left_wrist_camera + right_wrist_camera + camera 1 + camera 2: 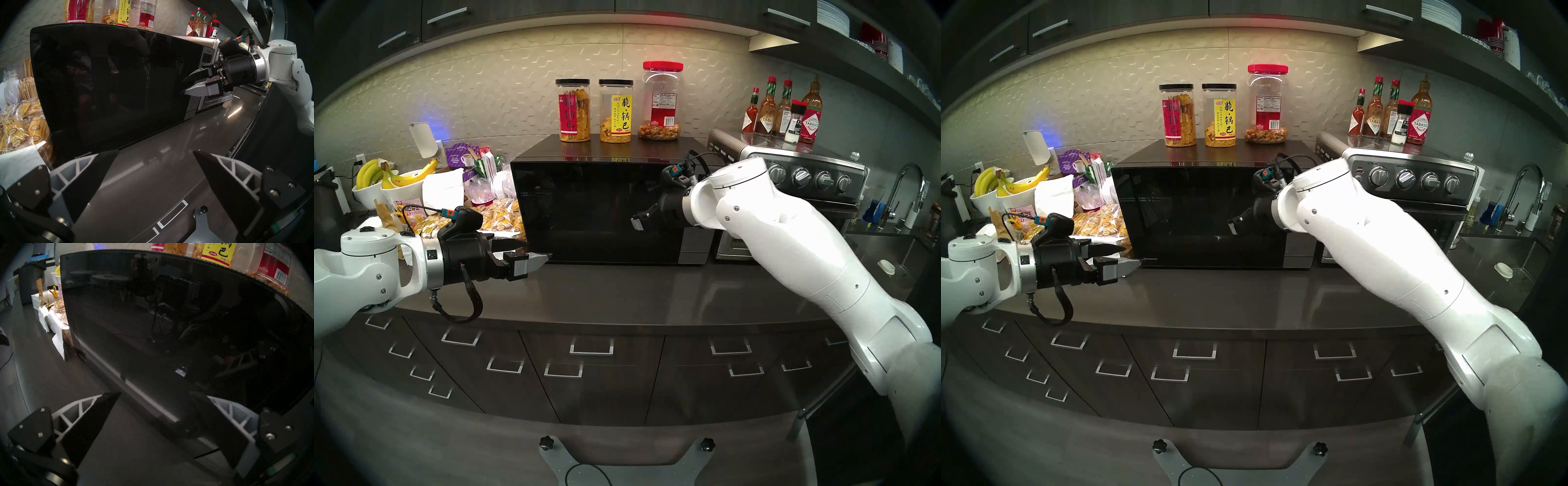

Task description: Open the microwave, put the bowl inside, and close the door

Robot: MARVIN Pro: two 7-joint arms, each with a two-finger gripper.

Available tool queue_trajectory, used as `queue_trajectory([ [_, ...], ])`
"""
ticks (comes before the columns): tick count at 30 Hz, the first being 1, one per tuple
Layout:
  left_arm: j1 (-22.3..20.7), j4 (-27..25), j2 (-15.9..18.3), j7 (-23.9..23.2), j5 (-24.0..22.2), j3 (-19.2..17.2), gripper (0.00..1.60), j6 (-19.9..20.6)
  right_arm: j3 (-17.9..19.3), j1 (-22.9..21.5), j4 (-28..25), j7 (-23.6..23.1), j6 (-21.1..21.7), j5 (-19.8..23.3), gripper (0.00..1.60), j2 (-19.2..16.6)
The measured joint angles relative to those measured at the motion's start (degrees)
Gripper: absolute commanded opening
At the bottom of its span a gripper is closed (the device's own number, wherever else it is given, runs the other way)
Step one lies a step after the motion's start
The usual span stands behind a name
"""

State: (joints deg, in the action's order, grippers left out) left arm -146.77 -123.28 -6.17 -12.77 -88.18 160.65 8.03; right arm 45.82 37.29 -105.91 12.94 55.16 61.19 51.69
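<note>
The microwave (612, 210) sits toward the back of the dark worktop (619, 292), roughly mid-length, its glossy black door (592, 217) shut flat against the body. Three snack jars (614, 110) stand on its roof, and a steel toaster oven (806, 173) is just beside it on the right. No bowl for the task can be seen anywhere; only white bowls of bananas (382, 176) show near the worktop's back left corner.

The left tool (526, 253) hangs just above the worktop by the door's lower left corner, jaws spread wide and holding nothing; whether a fingertip touches the door I cannot tell. The right tool (188, 84) is up in front of the door's right edge, near the silver control strip (206, 58), fingers also apart and empty, close to the glass but seemingly clear of it.
</note>
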Motion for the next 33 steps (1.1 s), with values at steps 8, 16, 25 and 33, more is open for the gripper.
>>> queue_trajectory([
  [8,-0.21,0.00,0.00,0.00,0.01,0.21,1.60,0.00,6.63,4.30,-4.80,-2.60,0.00,2.10,1.60,-5.46],
  [16,-0.41,0.00,0.00,0.01,0.02,0.40,1.60,0.00,13.56,9.57,-8.93,-6.39,0.00,4.57,1.60,-11.00],
  [25,-0.64,0.00,0.00,0.01,0.04,0.65,1.60,0.01,21.55,15.92,-12.17,-12.03,0.00,6.80,1.60,-17.13],
  [33,-0.86,0.00,0.01,0.01,0.06,0.85,1.60,0.02,27.72,21.98,-13.47,-18.07,0.00,7.48,1.60,-22.22],
])
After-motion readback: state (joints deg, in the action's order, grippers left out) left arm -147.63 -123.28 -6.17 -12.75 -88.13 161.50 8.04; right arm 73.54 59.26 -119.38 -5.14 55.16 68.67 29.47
